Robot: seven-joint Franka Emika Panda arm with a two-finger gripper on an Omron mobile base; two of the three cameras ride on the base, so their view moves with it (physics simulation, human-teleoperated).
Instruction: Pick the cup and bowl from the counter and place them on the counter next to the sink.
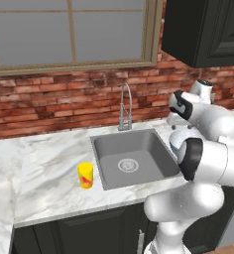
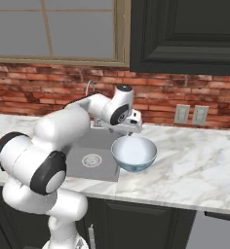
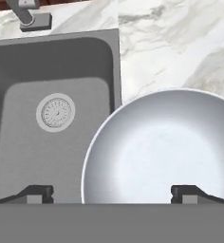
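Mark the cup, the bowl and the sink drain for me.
cup (image 1: 85, 175): left base view, middle of its yellow side wall.
bowl (image 2: 134, 151): right base view, pale inner surface below the rim.
sink drain (image 3: 56, 112): hand view, centre of the round strainer in the basin floor.
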